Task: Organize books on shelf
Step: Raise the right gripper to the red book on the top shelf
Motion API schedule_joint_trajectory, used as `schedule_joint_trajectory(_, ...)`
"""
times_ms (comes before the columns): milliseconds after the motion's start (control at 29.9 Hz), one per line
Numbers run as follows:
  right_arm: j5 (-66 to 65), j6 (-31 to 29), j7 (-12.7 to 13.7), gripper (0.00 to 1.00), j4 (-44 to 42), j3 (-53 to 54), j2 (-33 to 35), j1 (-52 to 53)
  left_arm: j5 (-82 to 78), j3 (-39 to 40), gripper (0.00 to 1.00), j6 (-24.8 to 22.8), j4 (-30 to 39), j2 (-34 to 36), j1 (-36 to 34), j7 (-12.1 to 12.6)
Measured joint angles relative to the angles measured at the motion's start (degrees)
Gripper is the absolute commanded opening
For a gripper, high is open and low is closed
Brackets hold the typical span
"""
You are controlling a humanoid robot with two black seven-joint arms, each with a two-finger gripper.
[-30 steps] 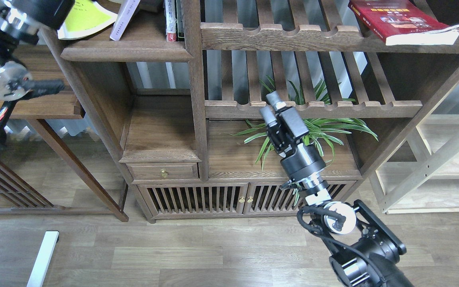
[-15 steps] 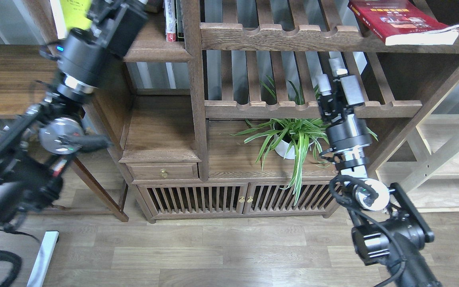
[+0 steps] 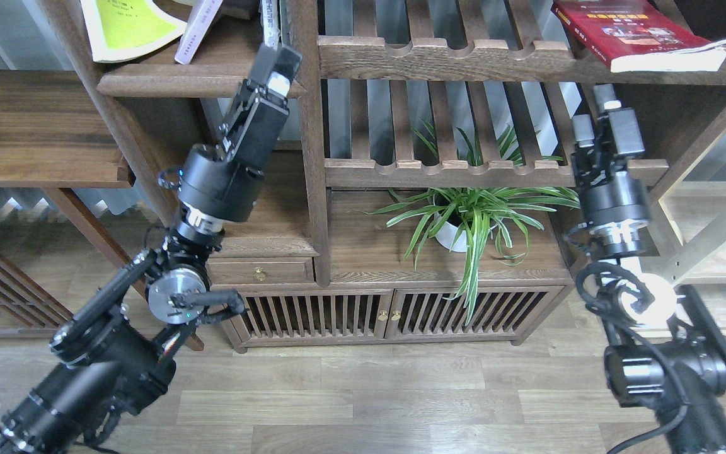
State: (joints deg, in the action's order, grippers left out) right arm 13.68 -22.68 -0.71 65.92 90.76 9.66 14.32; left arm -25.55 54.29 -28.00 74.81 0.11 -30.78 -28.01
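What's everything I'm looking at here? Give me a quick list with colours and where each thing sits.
yellow-green book: one, bright yellow-green, lying on the shelf at top left.
lavender book: one, pale, leaning on the same shelf.
upright books: a few, spines partly hidden, at that shelf's right end.
red book: one, dark red with white page edges, flat on the top slatted rack.
potted plant: one, green striped leaves in a white pot, in the lower open bay.
bookcase: one, walnut brown, with a small drawer and slatted doors at the bottom.
left gripper: black, raised by the shelf's front edge.
right gripper: black, raised below the red book, holding nothing.
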Motion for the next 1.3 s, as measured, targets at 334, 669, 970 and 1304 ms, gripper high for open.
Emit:
schedule_joint_trajectory(334,5.42,4.47,0.11,0.84,-0.04,2.22,4.81,2.50,-0.05,-1.37,0.96,0.00,0.52,-0.12,0.89,0.01)
schedule_joint_trajectory(669,6.34,10.68,0.54,0.82,0.14,1.36,7.81,4.98,-0.11,-1.38,0.96,0.00,0.76,-0.12,0.92,0.01)
schedule_joint_trajectory(970,6.61,21.51,0.63,0.81,0.63,1.34,8.42,9.04,-0.11,-1.27,0.96,0.00,0.77,-0.12,0.91,0.01)
schedule_joint_trajectory(1304,6.71,29.49,0.63,0.70,1.47,1.23,9.79,11.48,-0.12,-1.16,0.96,0.00,0.77,0.47,0.89,0.01)
